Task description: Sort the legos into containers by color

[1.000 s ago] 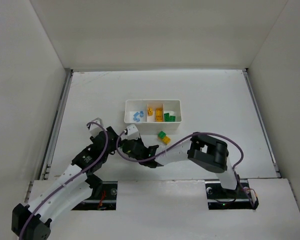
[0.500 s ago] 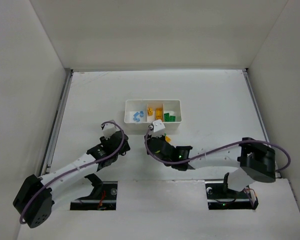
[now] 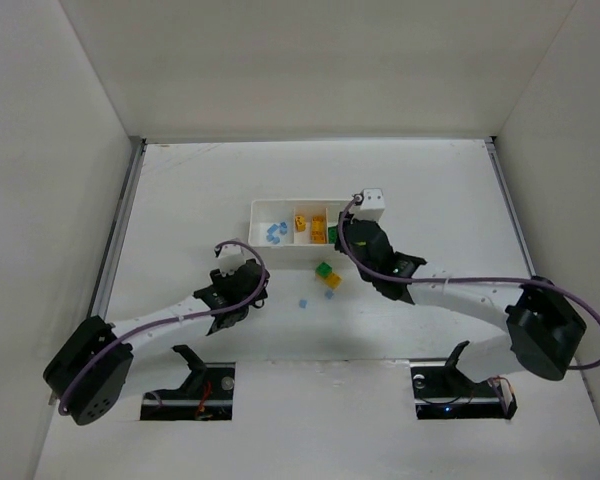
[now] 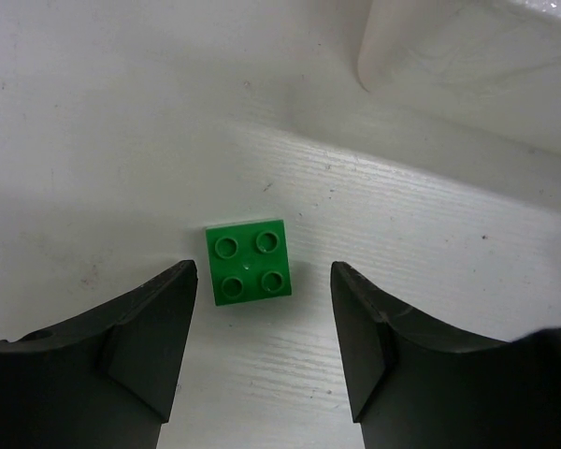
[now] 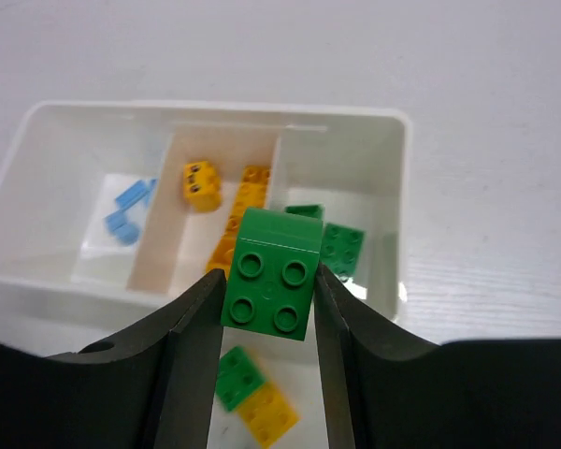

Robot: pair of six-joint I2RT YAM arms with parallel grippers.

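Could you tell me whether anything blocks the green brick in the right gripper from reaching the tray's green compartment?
Nothing visible does. The right gripper holds the green brick above the tray, whose right compartment, already holding green bricks, lies open with nothing covering it.

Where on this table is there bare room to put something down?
Bare: the strip between the tray and the back wall, and the right side of the table beyond the right gripper. Crowded: in front of the tray, with loose legos and the left gripper.
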